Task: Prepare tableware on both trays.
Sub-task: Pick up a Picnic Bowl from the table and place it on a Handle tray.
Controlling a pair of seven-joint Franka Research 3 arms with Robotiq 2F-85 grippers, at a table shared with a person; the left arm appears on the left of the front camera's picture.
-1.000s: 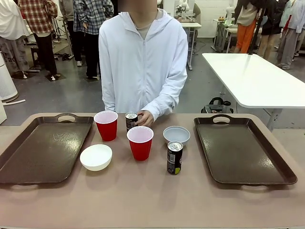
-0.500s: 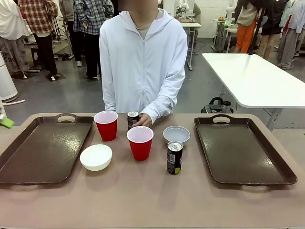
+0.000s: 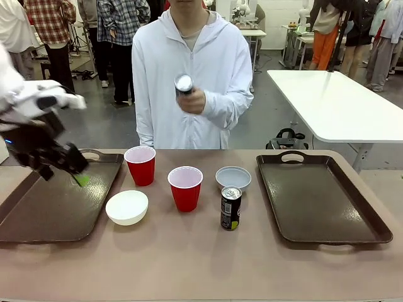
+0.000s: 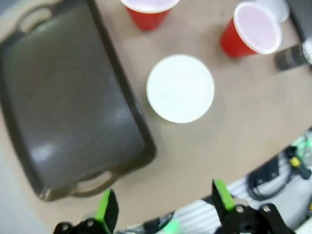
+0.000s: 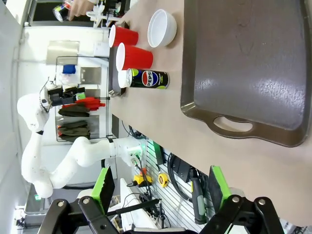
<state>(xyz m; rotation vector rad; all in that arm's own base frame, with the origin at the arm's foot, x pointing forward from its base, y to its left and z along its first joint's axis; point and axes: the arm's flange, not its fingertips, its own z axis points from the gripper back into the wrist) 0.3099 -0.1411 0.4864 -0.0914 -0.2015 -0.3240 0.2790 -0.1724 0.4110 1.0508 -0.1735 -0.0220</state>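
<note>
Over the left tray (image 3: 44, 211) hangs my left gripper (image 3: 74, 173), open and holding nothing. On the table between the trays stand two red cups (image 3: 140, 165) (image 3: 185, 187), a white bowl (image 3: 126, 206), a grey-blue bowl (image 3: 233, 177) and a dark can (image 3: 230, 207). The person holds a second can (image 3: 183, 83) up at chest height. In the left wrist view the open gripper (image 4: 164, 204) looks down on the left tray (image 4: 68, 97) and the white bowl (image 4: 180, 87). My right gripper (image 5: 160, 185) is open, off the near end of the right tray (image 5: 248, 63).
The right tray (image 3: 318, 198) lies bare at the table's right. The person stands at the far edge, behind the cups. A white table (image 3: 340, 104) stands beyond on the right, with people farther back.
My left arm has swung in from the left to above the left tray. The person has lifted the far can off the table to chest height.
</note>
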